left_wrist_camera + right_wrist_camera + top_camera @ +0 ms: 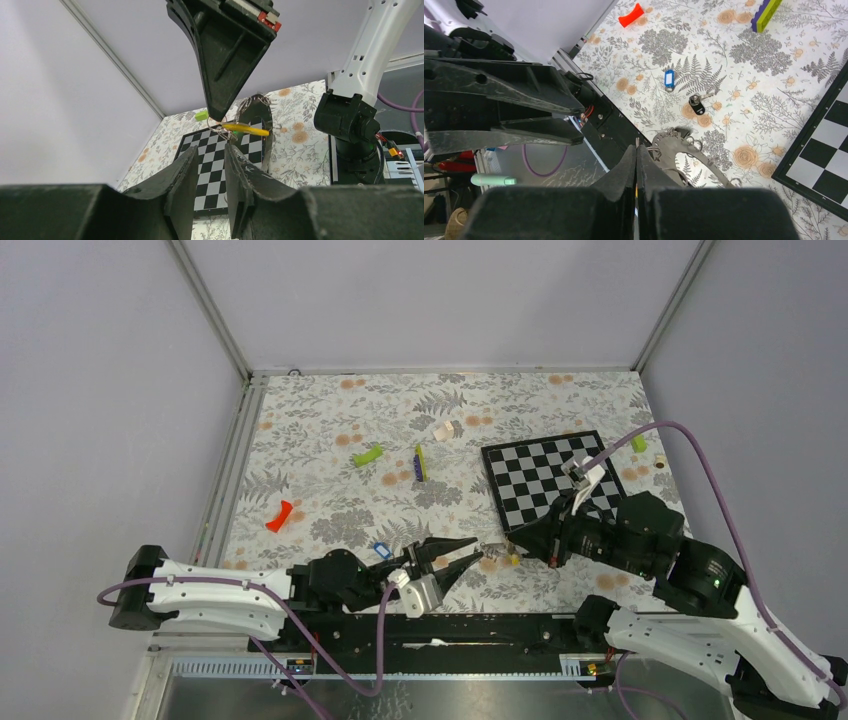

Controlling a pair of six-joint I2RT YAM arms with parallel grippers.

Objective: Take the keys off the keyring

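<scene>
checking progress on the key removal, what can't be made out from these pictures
Top view: the keyring sits tiny between the left gripper and right gripper; keys left on it cannot be counted.
Right wrist view: the shut fingers hide what they pinch and the keyring's near edge.
Left wrist view: the keyring is edge-on behind the yellow key at the right gripper's tip; whether that key is threaded on it is unclear.
</scene>
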